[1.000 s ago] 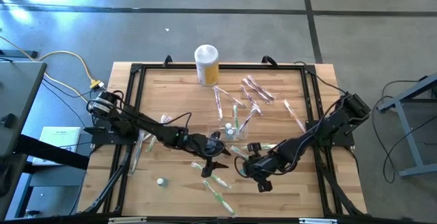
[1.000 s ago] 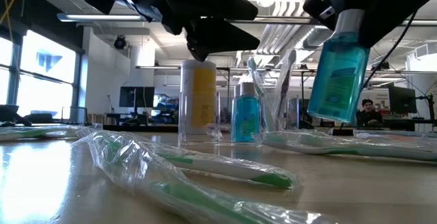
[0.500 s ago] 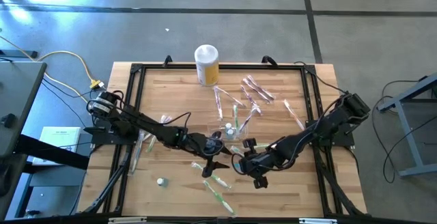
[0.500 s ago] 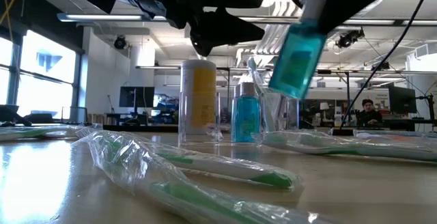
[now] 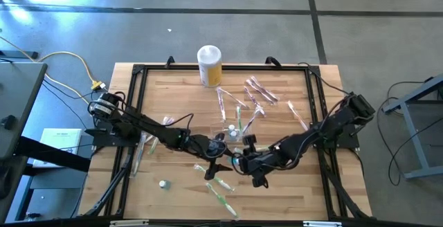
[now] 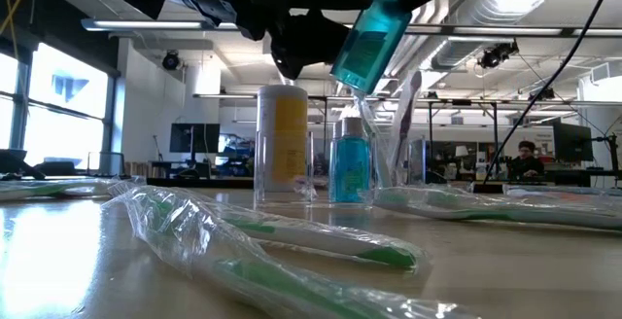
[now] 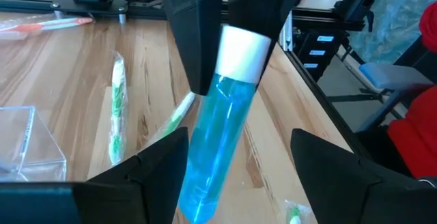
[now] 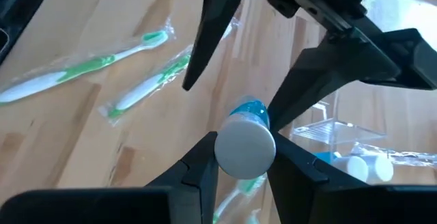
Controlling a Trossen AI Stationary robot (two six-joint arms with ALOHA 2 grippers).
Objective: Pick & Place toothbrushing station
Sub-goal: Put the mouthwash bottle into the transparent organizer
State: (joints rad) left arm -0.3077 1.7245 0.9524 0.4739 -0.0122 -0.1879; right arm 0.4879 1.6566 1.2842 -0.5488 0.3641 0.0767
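Right hand (image 8: 244, 157), gripping blue bottle (image 6: 369, 47), has carried it left, tilted, to open left hand (image 7: 235, 159); handover likely next, toothbrushing station (image 8: 334, 134) just beyond.

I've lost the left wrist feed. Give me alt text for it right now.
The right gripper holds a blue bottle by its white cap, tilted, between the open left gripper's fingers. Wrapped green toothbrushes lie on the wooden table beyond, beside a clear plastic holder.
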